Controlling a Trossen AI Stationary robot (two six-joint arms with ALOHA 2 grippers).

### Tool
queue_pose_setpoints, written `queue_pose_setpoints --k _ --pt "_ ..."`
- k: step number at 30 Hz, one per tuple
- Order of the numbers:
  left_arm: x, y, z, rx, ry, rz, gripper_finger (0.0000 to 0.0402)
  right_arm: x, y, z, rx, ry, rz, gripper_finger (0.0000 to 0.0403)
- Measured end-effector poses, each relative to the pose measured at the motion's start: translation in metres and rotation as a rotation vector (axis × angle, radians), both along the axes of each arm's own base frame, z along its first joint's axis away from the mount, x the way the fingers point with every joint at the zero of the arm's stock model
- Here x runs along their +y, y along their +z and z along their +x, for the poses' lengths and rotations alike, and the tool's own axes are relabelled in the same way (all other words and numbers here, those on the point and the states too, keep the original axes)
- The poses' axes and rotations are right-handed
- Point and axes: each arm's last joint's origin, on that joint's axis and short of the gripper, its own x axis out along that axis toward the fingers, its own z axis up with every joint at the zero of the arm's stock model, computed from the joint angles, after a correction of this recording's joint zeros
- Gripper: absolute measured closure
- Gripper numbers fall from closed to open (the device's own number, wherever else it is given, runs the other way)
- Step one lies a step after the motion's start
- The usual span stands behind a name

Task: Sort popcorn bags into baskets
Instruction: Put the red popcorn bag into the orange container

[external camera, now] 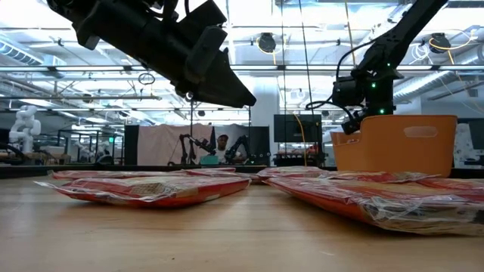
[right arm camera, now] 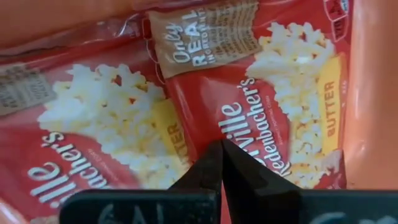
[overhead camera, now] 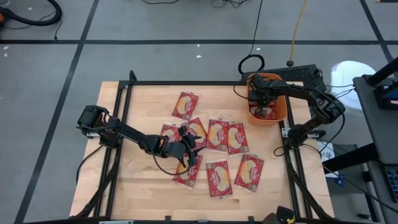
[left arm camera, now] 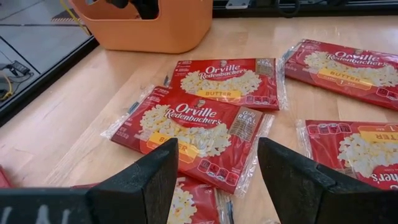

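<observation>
My desk (overhead camera: 143,193) is pale wood inside a black frame, standing on a grey floor crossed by dark lines; looking level across it, I see a big hall with ceiling lights, monitors and a person far at the back. The popcorn bags (overhead camera: 217,135) lie flat and scattered over the middle of the desk, some overlapping, with one more apart toward the far edge. My left tool (overhead camera: 189,148) hangs over the near-left bags of that cluster, its fingers (left arm camera: 143,186) spread wide and holding nothing, a bag (left arm camera: 189,127) just ahead below them. The orange basket (overhead camera: 281,116) stands at the far right corner, well apart from the cluster. My right tool (right arm camera: 222,163) is down inside it, fingers pressed together and gripping nothing, tips just above the bags (right arm camera: 273,93) lying there.
</observation>
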Motion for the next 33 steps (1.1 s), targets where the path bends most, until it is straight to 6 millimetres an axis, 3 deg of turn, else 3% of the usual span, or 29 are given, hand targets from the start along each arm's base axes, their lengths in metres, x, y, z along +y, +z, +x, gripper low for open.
queue_pose_setpoints --k 7,19,26,33 --pt "0.0 0.0 0.0 0.0 0.0 0.0 0.0179 -0.003 -0.014 -0.002 -0.03 -0.055 -0.14 0.0403" --pt "0.0 0.0 0.0 0.001 -0.001 0.003 0.0179 -0.005 -0.012 -0.001 -0.011 -0.133 -0.226 0.0403" --pt "0.0 0.0 0.0 0.0 -0.001 0.002 0.0179 0.004 0.025 0.008 -0.156 -0.172 -0.323 0.0403" --pt "0.0 0.0 0.0 -0.001 0.001 -0.001 0.0179 0.018 0.045 0.006 -0.361 -0.184 -0.233 0.0403"
